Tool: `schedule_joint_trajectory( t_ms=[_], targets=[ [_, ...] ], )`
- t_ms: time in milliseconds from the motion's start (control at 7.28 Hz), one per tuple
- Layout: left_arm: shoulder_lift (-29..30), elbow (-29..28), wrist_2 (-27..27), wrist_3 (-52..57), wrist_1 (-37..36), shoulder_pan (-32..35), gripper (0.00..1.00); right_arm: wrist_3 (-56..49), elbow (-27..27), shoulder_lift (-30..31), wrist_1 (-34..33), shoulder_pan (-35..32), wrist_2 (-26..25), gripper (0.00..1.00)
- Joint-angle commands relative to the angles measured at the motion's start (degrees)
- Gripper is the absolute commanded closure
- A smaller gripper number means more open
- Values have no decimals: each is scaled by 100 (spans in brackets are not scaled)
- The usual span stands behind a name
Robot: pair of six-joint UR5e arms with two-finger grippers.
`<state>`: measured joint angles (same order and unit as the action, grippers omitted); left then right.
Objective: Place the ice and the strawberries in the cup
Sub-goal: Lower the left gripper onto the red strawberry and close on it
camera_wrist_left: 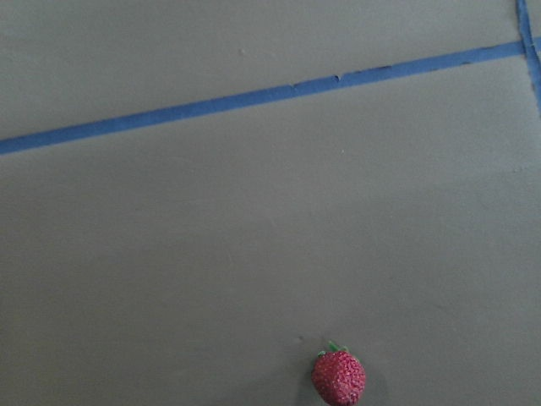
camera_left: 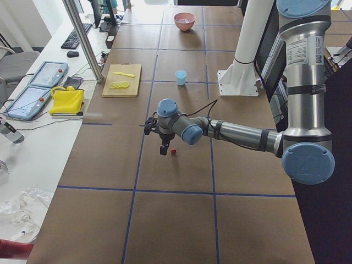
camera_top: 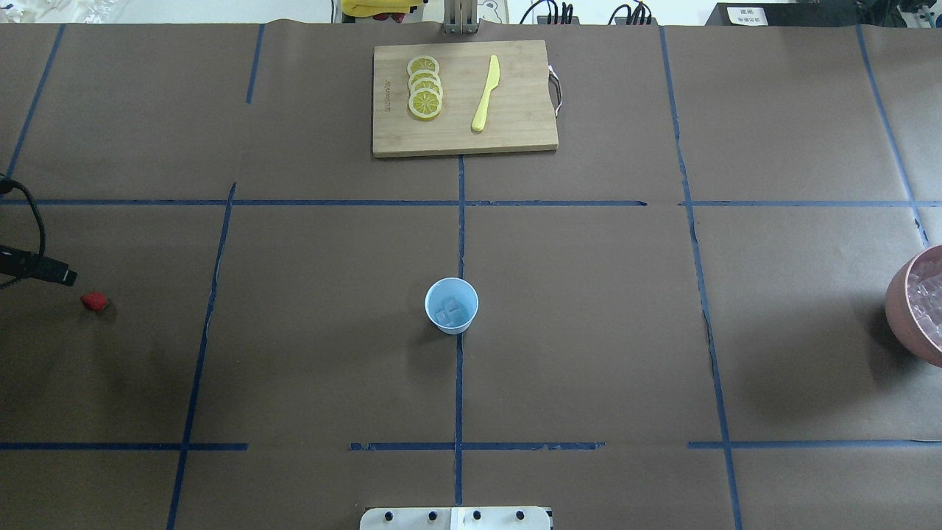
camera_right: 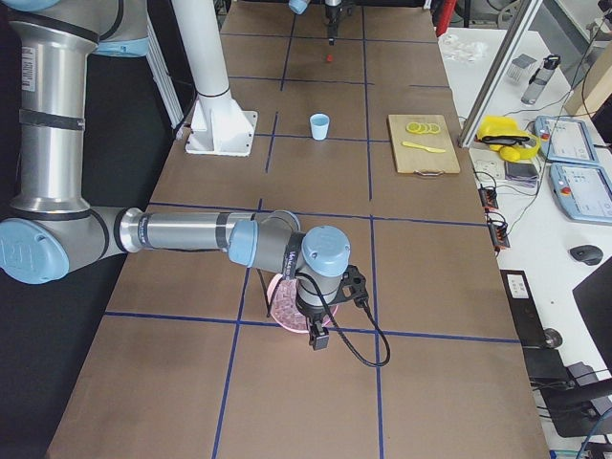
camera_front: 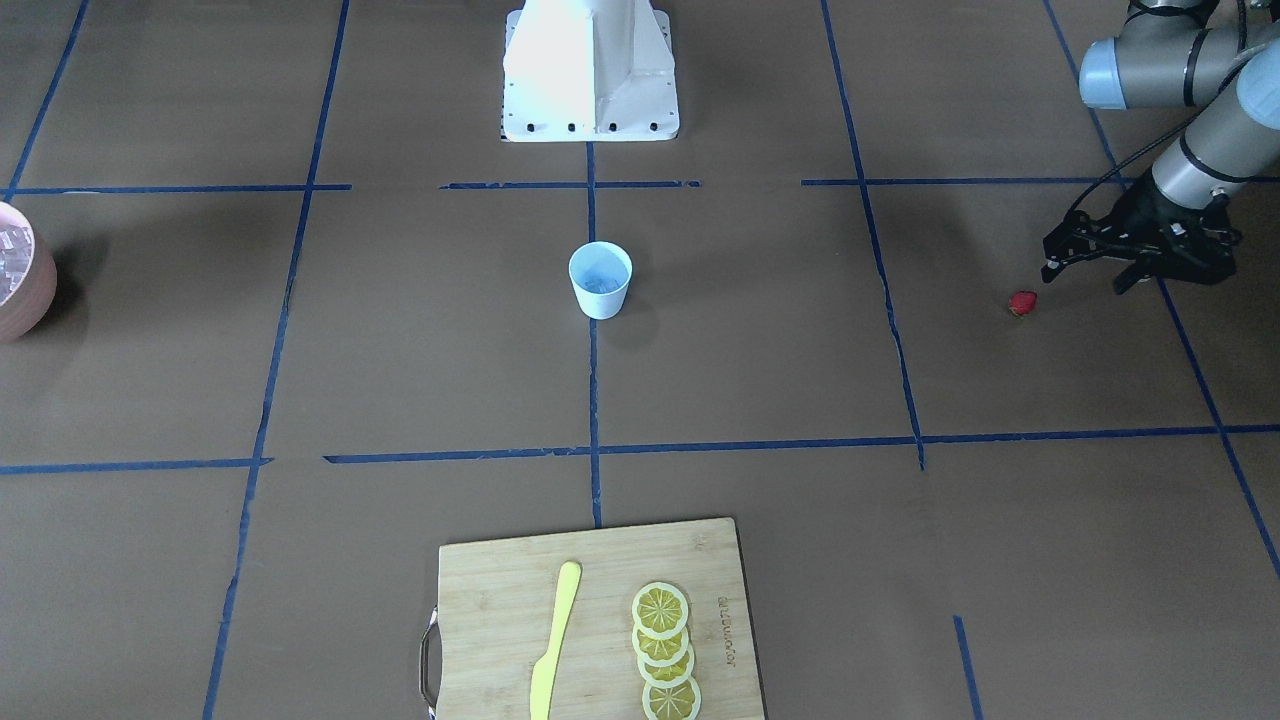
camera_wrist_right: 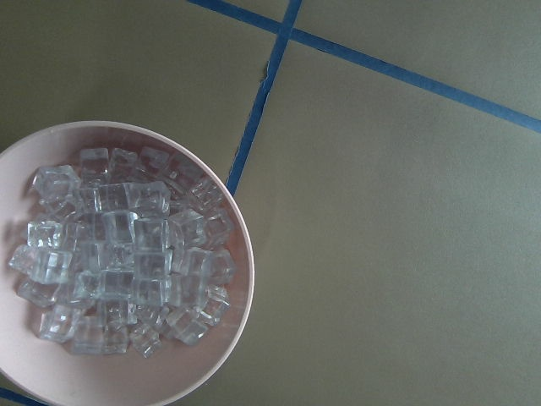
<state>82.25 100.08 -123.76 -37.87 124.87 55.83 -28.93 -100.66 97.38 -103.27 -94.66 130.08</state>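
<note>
Red strawberry [camera_front: 1022,302] lies on the brown paper [camera_front: 760,350], near the left gripper [camera_front: 1085,274], whose jaws stand apart, empty. Mid-table, the cup [camera_top: 451,305] holds ice [camera_top: 450,312]; count unclear. Farther off, the bowl [camera_top: 907,305] is cut off at the frame edge. The right gripper [camera_right: 312,317] is over it, open and empty.

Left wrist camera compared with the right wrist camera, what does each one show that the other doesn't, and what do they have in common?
Only the left wrist view shows the strawberry, lying alone on the table near the picture's bottom edge. Only the right wrist view shows the bowl, filled with ice. Both show the brown table surface crossed by blue tape lines, and neither shows any gripper fingers.
</note>
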Motion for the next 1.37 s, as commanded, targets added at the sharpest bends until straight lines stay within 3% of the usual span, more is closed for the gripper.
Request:
schedule_joint_trajectory(
  t_ms=[0,550,825,1237],
  targets=[
    [10,-278,369,-623,494,-475,0,-7,-6,9,0,0,0,1],
    [107,-340,379,-1003,442,-749,0,-16,2,18,0,0,0,1],
    [168,-436,379,-985,441,-758,12,-7,-6,18,0,0,0,1],
    [194,-471,379,-985,441,-758,12,-7,-15,18,0,0,0,1]
  ],
)
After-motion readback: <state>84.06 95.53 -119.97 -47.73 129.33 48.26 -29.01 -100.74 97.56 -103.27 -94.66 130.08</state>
